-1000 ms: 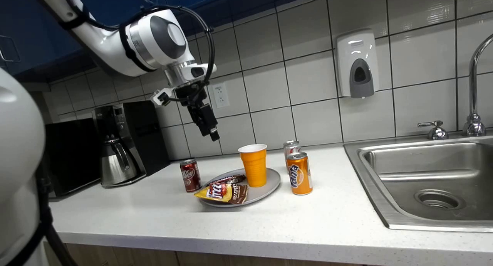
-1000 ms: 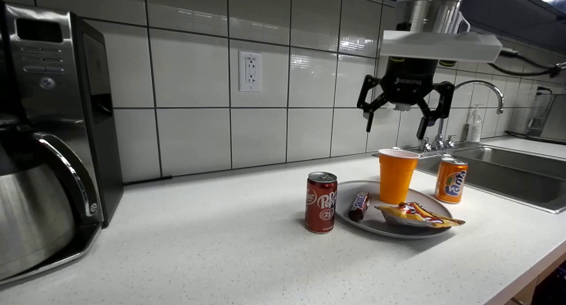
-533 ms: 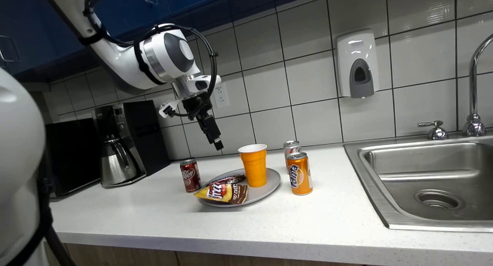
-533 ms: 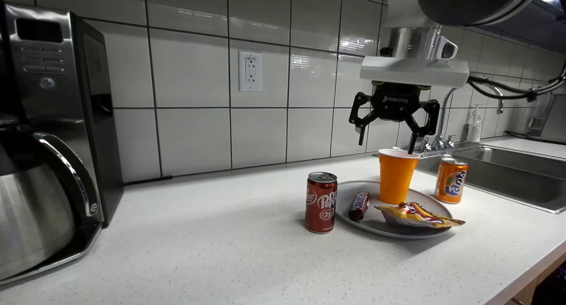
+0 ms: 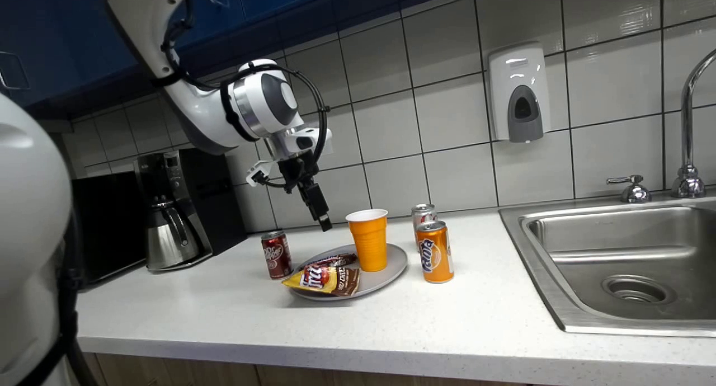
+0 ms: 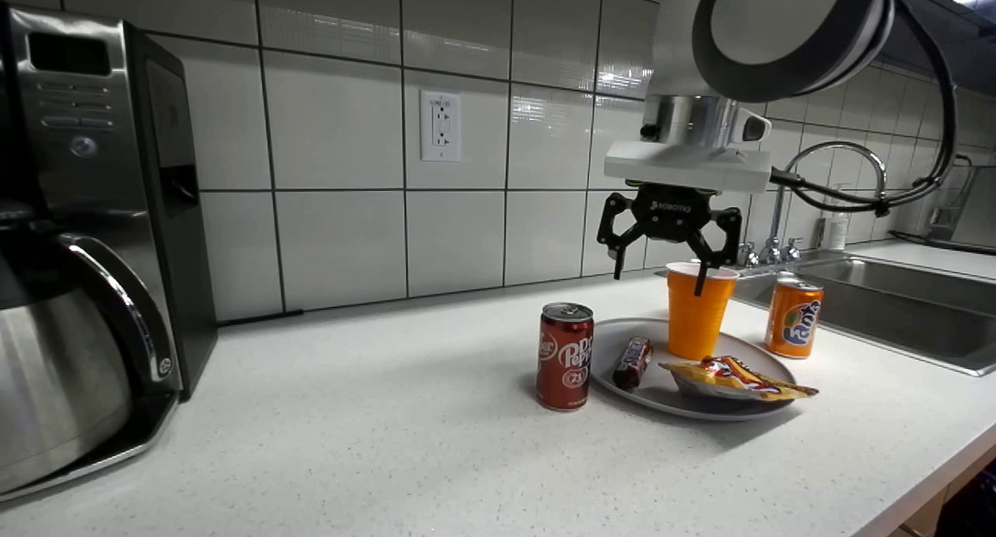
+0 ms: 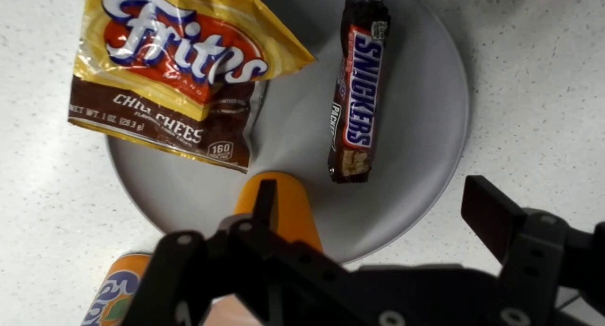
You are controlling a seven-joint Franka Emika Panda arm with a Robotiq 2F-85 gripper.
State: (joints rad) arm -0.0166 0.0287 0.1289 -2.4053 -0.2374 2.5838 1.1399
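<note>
Black two-finger pincer (image 6: 659,284) released, fingers wide apart, nothing btwn them; hangs above the plate's edge, touching nothing AFAICT. Nearest: ridged orange plastic cup (image 6: 692,323), white inside, upright on the round grey plate (image 7: 425,127). Prob. v. light, thin-walled, easily squashed or tipped; best hold = gentle, mid-wall or just under rim. Can't tell if anything's in it. Beyond the finger gap in wrist view: dark-brown wrapped Snickers bar (image 7: 361,94), flat on plate; likely light, fairly firm, slick wrapper, so hold across the middle. Beside it, yellow-and-brown foil Fritos bag (image 7: 175,71), overhanging plate edge.

Further out, on white speckled desk (image 6: 350,428): dark-red Dr Pepper can (image 6: 566,366), orange Fanta can (image 6: 794,319). White jointed arm (image 5: 204,114) slants down from up top, wrist bent, pincer pointing down. Beyond: steel sink (image 5: 543,274).
</note>
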